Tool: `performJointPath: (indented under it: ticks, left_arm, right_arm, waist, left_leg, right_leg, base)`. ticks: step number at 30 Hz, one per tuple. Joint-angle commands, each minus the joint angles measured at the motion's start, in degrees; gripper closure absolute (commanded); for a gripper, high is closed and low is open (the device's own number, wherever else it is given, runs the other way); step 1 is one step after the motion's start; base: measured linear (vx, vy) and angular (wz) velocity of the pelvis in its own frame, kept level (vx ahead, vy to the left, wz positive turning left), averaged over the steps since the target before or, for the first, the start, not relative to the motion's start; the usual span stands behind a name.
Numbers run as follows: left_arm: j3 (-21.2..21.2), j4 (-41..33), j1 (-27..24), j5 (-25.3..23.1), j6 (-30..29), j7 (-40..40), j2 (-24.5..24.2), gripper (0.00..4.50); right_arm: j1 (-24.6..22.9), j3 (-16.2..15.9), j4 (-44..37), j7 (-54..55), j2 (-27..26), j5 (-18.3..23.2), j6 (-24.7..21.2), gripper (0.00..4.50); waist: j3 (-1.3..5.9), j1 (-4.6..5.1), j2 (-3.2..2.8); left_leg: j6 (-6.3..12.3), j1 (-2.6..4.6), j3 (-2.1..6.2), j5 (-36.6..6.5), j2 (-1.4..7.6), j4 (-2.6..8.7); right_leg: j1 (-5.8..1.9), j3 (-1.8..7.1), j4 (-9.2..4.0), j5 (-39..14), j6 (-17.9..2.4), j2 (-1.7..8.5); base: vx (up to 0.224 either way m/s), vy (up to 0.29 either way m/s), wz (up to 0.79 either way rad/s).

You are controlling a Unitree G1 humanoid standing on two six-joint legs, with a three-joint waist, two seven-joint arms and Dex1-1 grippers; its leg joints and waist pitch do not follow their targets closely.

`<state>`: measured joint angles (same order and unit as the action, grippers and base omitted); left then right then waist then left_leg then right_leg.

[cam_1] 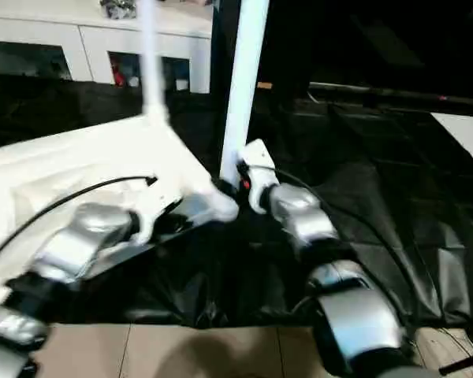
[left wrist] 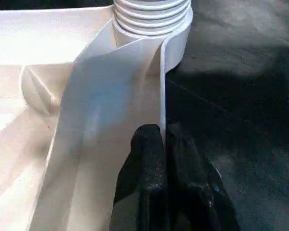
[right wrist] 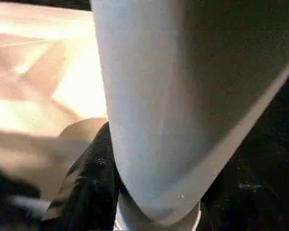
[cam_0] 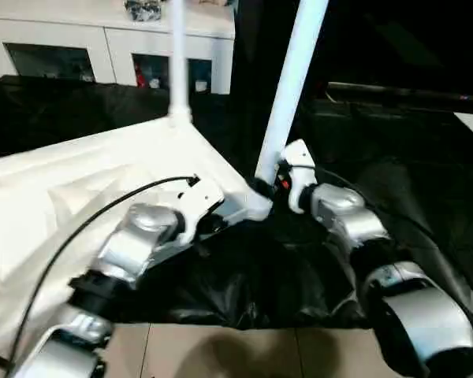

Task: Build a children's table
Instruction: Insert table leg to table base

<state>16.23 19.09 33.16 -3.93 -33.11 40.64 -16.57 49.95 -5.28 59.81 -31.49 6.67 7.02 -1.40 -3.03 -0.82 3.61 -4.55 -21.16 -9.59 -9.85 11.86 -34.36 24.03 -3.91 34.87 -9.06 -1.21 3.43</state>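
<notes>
On the left lies the tabletop (cam_0: 71, 197), white and upside down on a black sheet (cam_0: 244, 291), so its ribbed underside faces up. The left gripper (left wrist: 163, 144) is pinched tight on the thin side wall of the tabletop, close to the near corner. One black finger sits inside the wall and one sits outside it. It looks like this arm is holding the top steady. A bit further back, one leg (cam_0: 178, 55) already stands up straight from the far corner. That leg looks done. Next comes the near corner socket (left wrist: 176, 29), a round white cup with rings at the leg's foot. A second leg (cam_0: 293, 87) rises from this socket and leans a little to the right. The right gripper (cam_0: 277, 183) is low on this leg, just above the socket. Its black fingers (right wrist: 89, 185) wrap around the tube, one on each side, so it is grasping the leg. I think the robot is pushing or turning this leg into its hole, but I cannot tell if it is all the way in yet. So two legs are up, and it seems two more corners are left to do. Behind it all stands a white cabinet (cam_0: 102, 47) with glass doors.
</notes>
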Motion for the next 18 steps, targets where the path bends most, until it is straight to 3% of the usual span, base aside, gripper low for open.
performJointPath:
  ticks: [1,3,4,7,9,13,18]
  left_arm:
    - [-2.71,-3.48,4.45,-0.32,-0.58,-4.52,2.37,4.5]
    - [-2.31,-4.32,4.54,-0.09,-1.82,-5.95,4.6,4.5]
    - [-2.07,-4.38,4.54,-0.14,-1.74,-6.42,5.32,4.5]
    - [-1.6,-4.2,4.54,-0.32,-1.87,-7.5,6.01,4.5]
    - [-1.08,-4.28,4.29,-0.6,-1.28,-7.33,5.69,4.5]
    - [0.16,-5.59,3.47,-0.64,0.72,-4.92,4.24,4.5]
    - [1.19,-8.02,1.66,0.68,4.25,0.95,0.82,4.5]
  right_arm:
    - [-1.24,0.29,6.12,3.7,-1.43,-0.92,-4.94,2.64]
    - [0.22,1.95,8.6,5.76,-2.82,-0.13,-5.77,2.64]
    - [0.63,2.58,9.27,6.38,-3.25,0.24,-5.97,2.64]
    - [1.22,3.54,10.25,7.33,-3.75,0.51,-6.24,2.64]
    - [1.3,3.67,10.59,7.13,-3.83,0.41,-6.5,2.64]
    - [1.09,3.2,10.71,3.32,-3.53,-0.13,-6.38,2.64]
    - [0.86,1.91,10.29,-6.37,-1.67,-1.43,-6.29,2.64]
  waist:
    - [3.92,-0.35,-1.01]
    - [3.98,-0.65,-1.01]
    - [4.01,-0.8,-0.63]
    - [4.01,-1.24,-0.95]
    - [3.88,-1.24,-0.65]
    - [3.7,-1.3,-0.62]
    - [3.74,-1.29,-0.87]
  left_leg:
    - [-0.69,0.51,0.15,-16.7,1.08,4.1]
    - [-0.23,0.4,0.06,-14.82,1.05,4.05]
    - [0.15,0.27,-0.1,-13.55,1.09,4.01]
    - [0.39,0.34,-0.09,-12.34,1.19,4.07]
    - [0.47,0.39,-0.12,-12.95,1.18,4.14]
    - [-0.02,0.54,0.0,-15.61,1.15,4.25]
    - [0.38,0.36,0.04,-14.39,1.34,4.26]
  right_leg:
    - [-2.85,2.53,-4.26,-16.84,-11.21,3.8]
    - [-3.07,2.53,-4.09,-14.71,-11.76,3.88]
    - [-3.19,2.56,-4.03,-13.44,-11.87,3.92]
    - [-3.3,2.5,-3.72,-11.48,-12.15,3.89]
    - [-3.28,2.46,-3.84,-12.62,-11.84,3.92]
    - [-3.1,2.42,-4.42,-18.05,-10.26,4.06]
    - [-3.2,2.52,-4.08,-15.71,-11.26,4.12]
  base:
    - [0.0,0.0,0.0]
    - [0.0,0.0,0.0]
    - [0.0,0.0,0.0]
    - [0.0,0.0,0.0]
    - [0.0,0.0,0.0]
    - [0.0,0.0,0.0]
    - [0.0,0.0,0.0]
